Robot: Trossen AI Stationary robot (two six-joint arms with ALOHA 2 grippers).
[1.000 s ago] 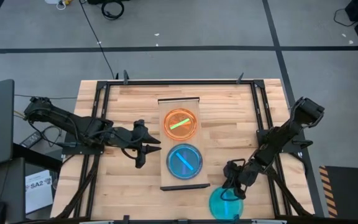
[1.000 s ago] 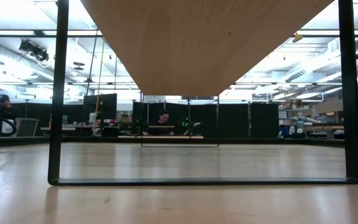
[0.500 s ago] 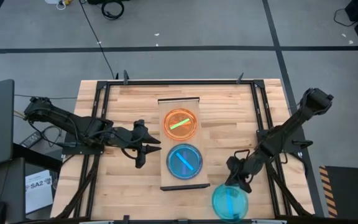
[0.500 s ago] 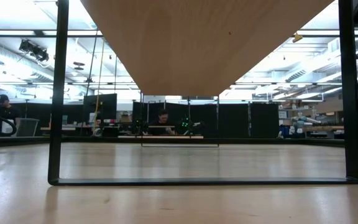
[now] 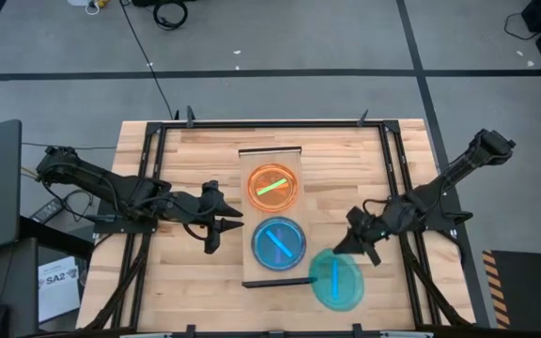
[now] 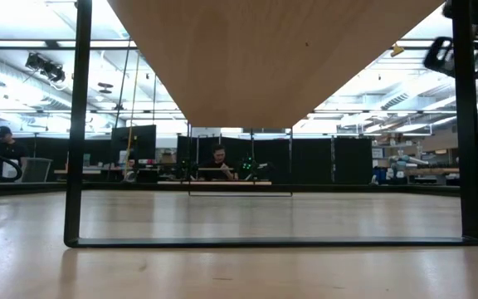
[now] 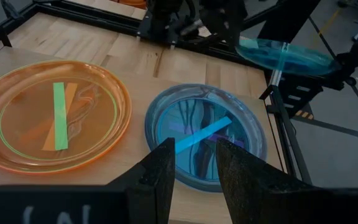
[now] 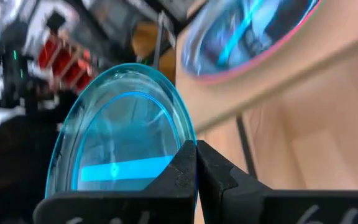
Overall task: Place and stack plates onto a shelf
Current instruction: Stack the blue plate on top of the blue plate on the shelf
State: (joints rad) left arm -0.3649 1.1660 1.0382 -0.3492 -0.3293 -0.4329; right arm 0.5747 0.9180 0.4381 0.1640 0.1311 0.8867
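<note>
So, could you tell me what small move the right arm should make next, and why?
Probably carry the held cyan plate a little further over the shelf, above the blue plate lying there. The right gripper is shut on its rim, and the plate only overlaps the shelf's near corner.

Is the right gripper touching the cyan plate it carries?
Touching. In the right wrist view, the right gripper has its fingers pinched shut on the rim of the cyan plate.

Plates [image 5: 278, 243] glossy translucent plastic; shelf [image 5: 270, 156] pale smooth wood; table [image 5: 195, 160] plank wood, matt.
</note>
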